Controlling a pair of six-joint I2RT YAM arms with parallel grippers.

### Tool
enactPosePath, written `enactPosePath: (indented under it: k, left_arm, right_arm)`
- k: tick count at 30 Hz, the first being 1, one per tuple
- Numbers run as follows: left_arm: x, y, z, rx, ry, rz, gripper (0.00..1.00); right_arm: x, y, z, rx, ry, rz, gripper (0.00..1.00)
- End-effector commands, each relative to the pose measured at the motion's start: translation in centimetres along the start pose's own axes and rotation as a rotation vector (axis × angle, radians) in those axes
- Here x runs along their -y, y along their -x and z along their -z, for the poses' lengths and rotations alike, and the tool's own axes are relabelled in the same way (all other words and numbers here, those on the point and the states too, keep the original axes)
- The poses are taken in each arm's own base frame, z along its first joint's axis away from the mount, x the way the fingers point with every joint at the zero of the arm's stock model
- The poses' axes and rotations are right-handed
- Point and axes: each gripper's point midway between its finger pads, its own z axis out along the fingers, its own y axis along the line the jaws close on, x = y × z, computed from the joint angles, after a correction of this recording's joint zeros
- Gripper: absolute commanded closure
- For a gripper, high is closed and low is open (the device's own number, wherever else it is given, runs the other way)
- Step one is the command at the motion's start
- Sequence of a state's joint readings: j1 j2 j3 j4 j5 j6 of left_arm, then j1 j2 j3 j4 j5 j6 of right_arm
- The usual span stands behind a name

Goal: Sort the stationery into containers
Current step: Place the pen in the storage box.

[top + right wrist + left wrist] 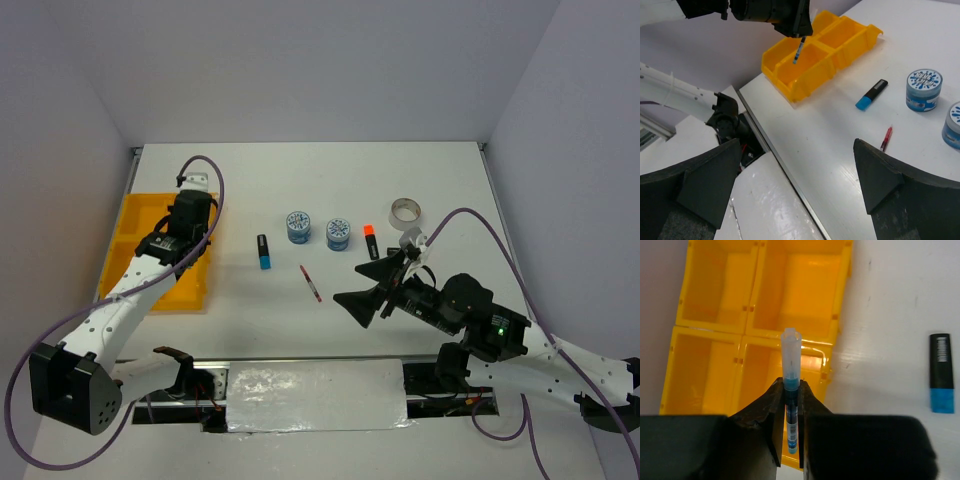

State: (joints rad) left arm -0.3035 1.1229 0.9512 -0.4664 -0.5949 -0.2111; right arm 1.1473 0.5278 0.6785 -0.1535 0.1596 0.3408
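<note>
My left gripper (pixel 791 390) is shut on a thin blue pen (pixel 790 360) with a clear cap. It holds the pen upright above the yellow tray (pixel 715 290), over a compartment on the tray's right side. In the top view the left gripper (pixel 187 222) sits over the tray (pixel 128 240). My right gripper (pixel 365 292) is open and empty above the table. A blue-ended highlighter (pixel 264 251), a red pen (pixel 310 283), two blue jars with patterned lids (pixel 298 226) (pixel 339 234), an orange-ended highlighter (pixel 371 241) and a tape ring (pixel 405 211) lie on the table. No pink-ended highlighter shows.
The tray compartments I can see in the left wrist view hold nothing. White walls close the table at the back and sides. A metal rail (pixel 300 362) runs along the near edge between the arm bases.
</note>
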Motion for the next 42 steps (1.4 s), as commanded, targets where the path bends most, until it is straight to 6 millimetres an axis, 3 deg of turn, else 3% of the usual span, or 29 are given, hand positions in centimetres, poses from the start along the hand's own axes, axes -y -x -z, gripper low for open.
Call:
enactPosePath:
  k: [1,11,18,30,32,34,37,42]
  left_arm:
    - [-1.1,0.8,-1.0,0.07,-0.01,0.045,1.0]
    - [-2.4,-4.1,-4.5,0.057,0.142,0.237,1.0]
    - [-4.0,-5.8,-4.2,0.059,0.247,0.342,1.0]
    - [-3.7,-10.3,-4.7,-0.013,0.277,0.409,0.93]
    - [-3.5,-10.2,-4.8,-0.021,0.274,0.405,0.88]
    - [-3.6,-10.3,-4.8,-0.029,0.28,0.405,0.73]
    - [-3.7,-10.7,-4.9,-0.046,0.294,0.395,0.63]
    - [-4.1,-11.0,-5.0,-0.068,0.318,0.397,0.55]
  right_arm:
    - [0.0,-0.9,0.5,-0.008,0.02,0.002,0.0]
    - [-1.5,-1.3,1.2,0.024,0.136,0.007,0.0]
    - [-2.0,-1.1,2.0,0.04,0.178,0.038,0.0]
    - [-1.9,-1.0,2.3,0.052,0.185,0.055,0.0]
    - [-2.0,-1.1,2.2,0.049,0.184,0.052,0.0]
    - [-2.0,-1.0,2.1,0.051,0.185,0.055,0.0]
    - [-2.0,-1.0,1.9,0.047,0.182,0.056,0.0]
    - [-2.0,-1.1,1.7,0.042,0.181,0.055,0.0]
